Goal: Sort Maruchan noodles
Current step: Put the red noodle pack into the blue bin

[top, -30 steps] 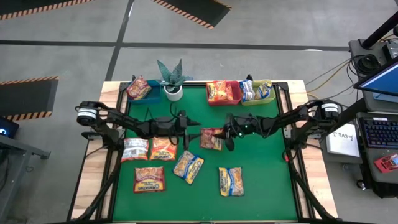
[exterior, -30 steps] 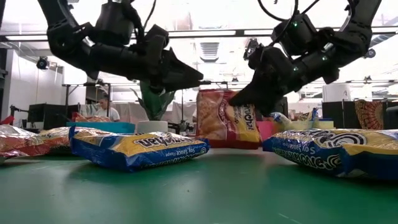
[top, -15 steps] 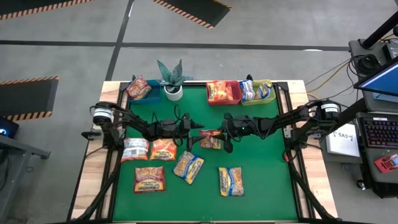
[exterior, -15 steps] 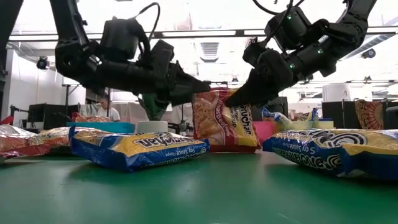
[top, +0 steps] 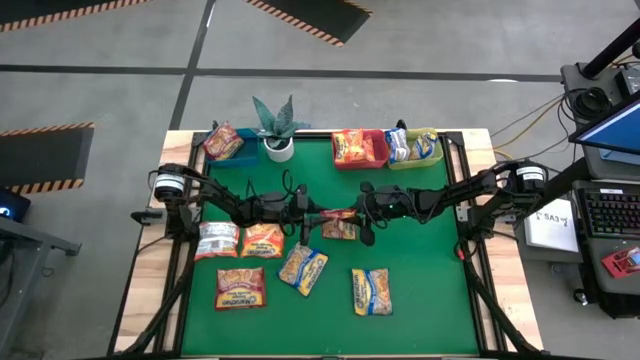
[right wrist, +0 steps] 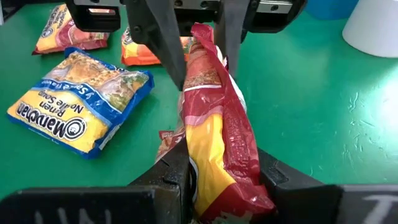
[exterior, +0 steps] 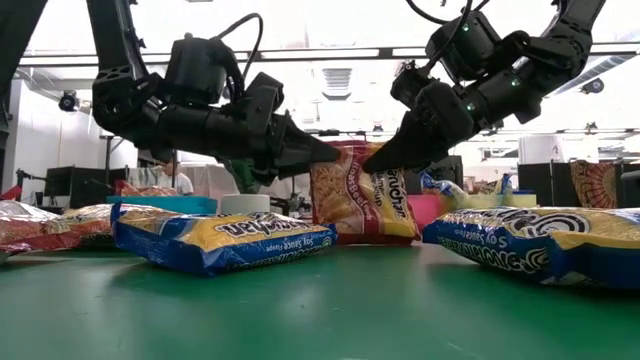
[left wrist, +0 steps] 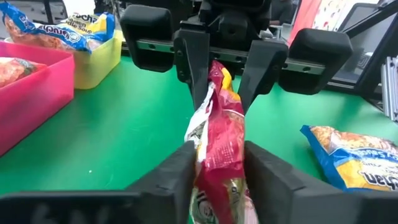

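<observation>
A red-and-yellow Maruchan packet stands on edge at the table's middle, between my two grippers; it also shows in the low view. My left gripper comes at it from the table's left and is shut on it. My right gripper comes from the right and is shut on it too. Several other packets lie flat nearer the front: red and orange ones, and blue-and-yellow ones. My left gripper pinches the packet's upper left corner between its two fingers, one on each flat face. The fingers slant down from the table's left. The packet stands upright on its short edge; whether its lower edge touches the table, I cannot tell. My right gripper pinches the packet's upper right part between its two fingers, one on each flat face. The fingers slant down from the table's right. The packet stands upright between the two grippers, which face each other across it.
At the far edge stand a blue bin with a packet, a potted plant, a red bin and a yellow-green bin, both holding packets. Green table is bare at the front right.
My left gripper has come down and closed on the packet's left corner. My right gripper has kept its hold and barely moved, with the packet still upright on edge.
</observation>
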You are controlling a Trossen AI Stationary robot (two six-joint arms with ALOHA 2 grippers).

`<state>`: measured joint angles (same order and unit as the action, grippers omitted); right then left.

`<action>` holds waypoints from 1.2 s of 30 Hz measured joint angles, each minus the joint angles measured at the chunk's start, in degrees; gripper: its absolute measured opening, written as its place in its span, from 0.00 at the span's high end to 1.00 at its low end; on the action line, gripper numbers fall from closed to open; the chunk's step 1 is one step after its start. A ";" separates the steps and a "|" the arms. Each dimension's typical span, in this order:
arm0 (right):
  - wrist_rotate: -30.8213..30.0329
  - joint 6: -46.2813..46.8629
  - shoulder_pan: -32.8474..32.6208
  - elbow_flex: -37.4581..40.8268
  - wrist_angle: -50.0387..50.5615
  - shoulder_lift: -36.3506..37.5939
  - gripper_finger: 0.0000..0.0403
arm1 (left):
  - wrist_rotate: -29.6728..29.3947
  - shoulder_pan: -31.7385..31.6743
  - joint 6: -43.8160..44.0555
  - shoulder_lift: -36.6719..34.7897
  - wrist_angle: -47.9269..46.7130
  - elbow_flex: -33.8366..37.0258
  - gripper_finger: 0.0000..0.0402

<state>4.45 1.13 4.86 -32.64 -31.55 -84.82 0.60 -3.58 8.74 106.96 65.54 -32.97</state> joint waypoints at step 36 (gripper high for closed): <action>1.56 3.53 0.27 -3.33 4.16 4.94 0.47 | 1.73 0.16 -1.49 -6.85 -0.63 2.23 1.00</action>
<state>6.01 4.65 5.13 -35.98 -27.39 -79.88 2.33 -3.42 7.25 100.10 64.90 -30.75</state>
